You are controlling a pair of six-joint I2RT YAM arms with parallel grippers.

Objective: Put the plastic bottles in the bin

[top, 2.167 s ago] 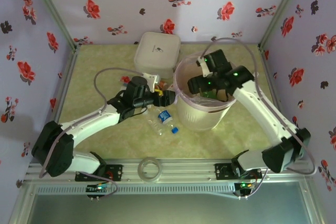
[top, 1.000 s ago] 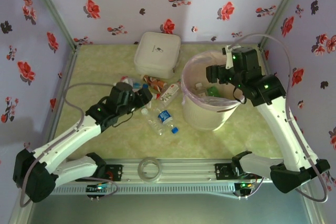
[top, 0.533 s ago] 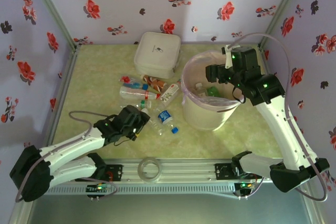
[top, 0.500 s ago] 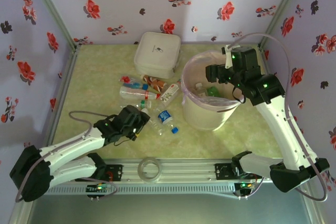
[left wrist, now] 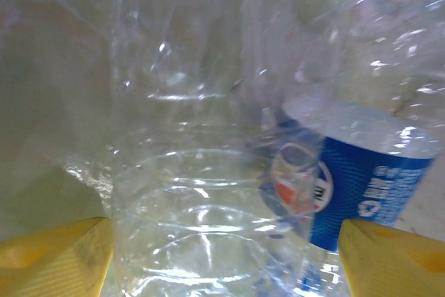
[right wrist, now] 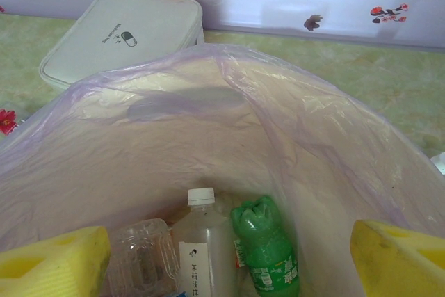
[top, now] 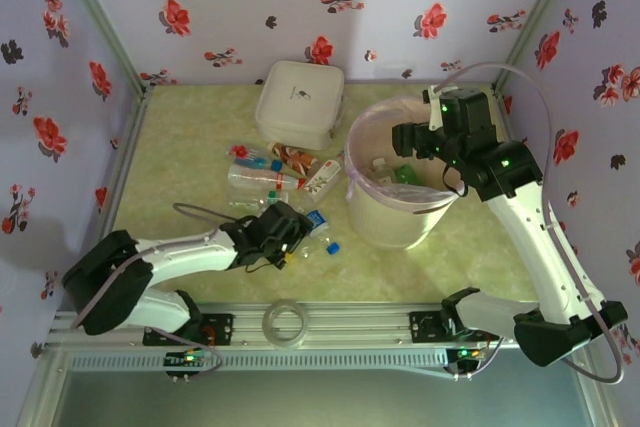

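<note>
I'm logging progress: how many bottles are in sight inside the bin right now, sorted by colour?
clear bottle: 1
white-capped bottle: 1
green bottle: 1
Total in sight inside the bin: 3

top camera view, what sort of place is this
Probably a staged robot test cell, not a real room: floral paper walls box in a small table, an aluminium rail carries two arm bases, and plastic bottles lie beside a lined bin.
</note>
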